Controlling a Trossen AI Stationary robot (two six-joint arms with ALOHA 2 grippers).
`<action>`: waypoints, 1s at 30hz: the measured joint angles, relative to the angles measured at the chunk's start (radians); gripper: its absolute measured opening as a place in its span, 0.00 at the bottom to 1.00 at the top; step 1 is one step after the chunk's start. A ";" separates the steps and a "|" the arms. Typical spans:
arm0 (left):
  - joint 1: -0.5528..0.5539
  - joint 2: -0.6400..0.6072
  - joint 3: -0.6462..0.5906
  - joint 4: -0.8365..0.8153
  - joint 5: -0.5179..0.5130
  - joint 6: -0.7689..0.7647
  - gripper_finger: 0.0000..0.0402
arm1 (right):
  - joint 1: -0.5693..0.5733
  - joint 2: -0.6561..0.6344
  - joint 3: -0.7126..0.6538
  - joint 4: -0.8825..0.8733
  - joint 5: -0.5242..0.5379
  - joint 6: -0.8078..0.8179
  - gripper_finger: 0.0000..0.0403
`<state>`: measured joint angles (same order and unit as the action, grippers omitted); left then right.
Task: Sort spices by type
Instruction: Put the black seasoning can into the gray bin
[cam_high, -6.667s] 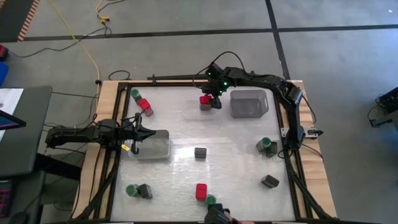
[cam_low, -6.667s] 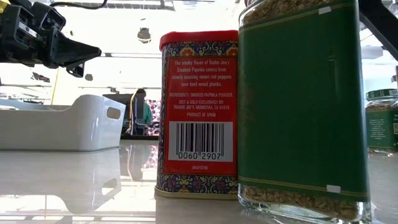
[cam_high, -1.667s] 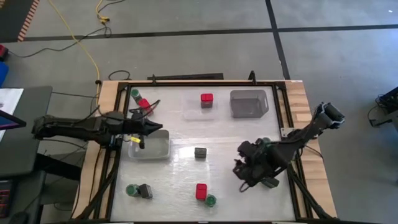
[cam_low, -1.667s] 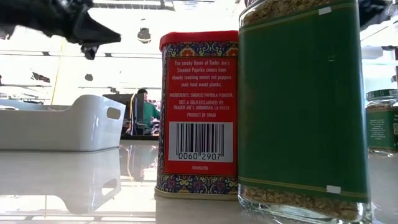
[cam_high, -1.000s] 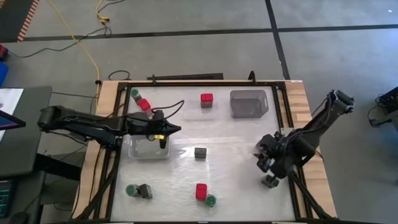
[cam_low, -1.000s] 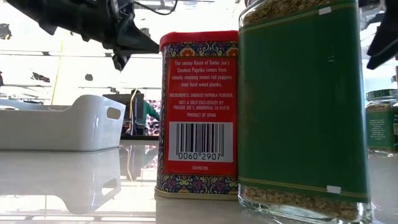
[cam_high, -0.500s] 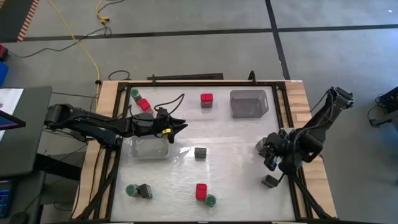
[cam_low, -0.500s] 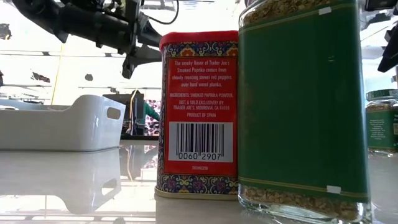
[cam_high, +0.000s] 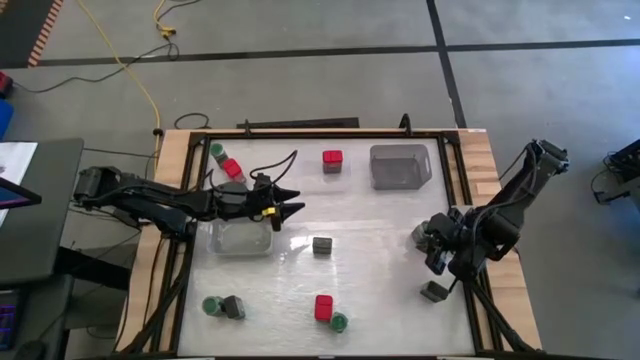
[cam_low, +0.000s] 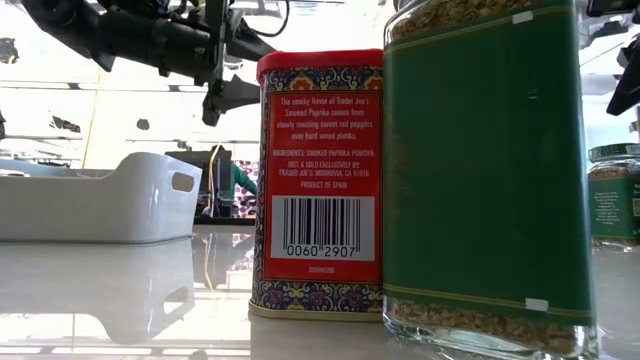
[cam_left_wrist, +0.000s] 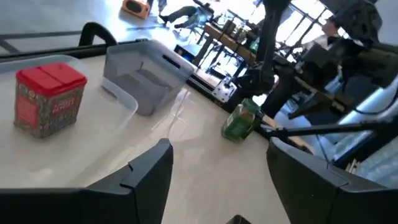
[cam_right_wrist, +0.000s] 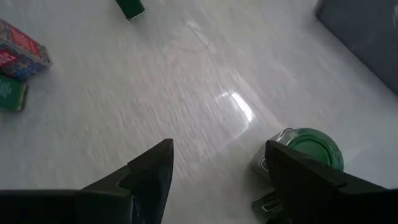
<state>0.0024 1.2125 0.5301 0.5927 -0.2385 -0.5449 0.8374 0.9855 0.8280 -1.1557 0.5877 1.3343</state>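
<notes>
In the high view, the left gripper (cam_high: 290, 207) hangs partly open and empty over the clear plastic tray (cam_high: 240, 237) at middle left, the right gripper (cam_high: 436, 247) is open near a green-lidded jar (cam_right_wrist: 309, 146), and the grey plastic bin (cam_high: 400, 166) at the upper right holds nothing.

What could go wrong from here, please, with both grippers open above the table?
The left gripper hangs open past the clear tray's far edge; a low sweep might clip its rim. The right gripper, open and empty, hovers by a green-lidded jar; a skewed descent could knock it over. At the near edge a red tin touches another jar, so grabbing one may drag the other.
</notes>
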 joint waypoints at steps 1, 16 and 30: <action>-0.003 0.000 0.000 0.000 0.011 0.019 0.62 | -0.002 0.000 0.000 0.000 0.000 -0.004 0.69; -0.188 0.000 0.437 -0.853 0.132 0.571 0.62 | -0.019 0.003 0.001 0.115 -0.008 0.222 0.69; -0.516 0.000 0.568 -1.249 0.222 0.691 0.62 | -0.130 0.003 0.001 0.233 -0.008 0.309 0.69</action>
<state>-0.5132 1.2121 1.0976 -0.6558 -0.0164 0.1463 0.7074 0.9890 0.8288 -0.9228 0.5793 1.6436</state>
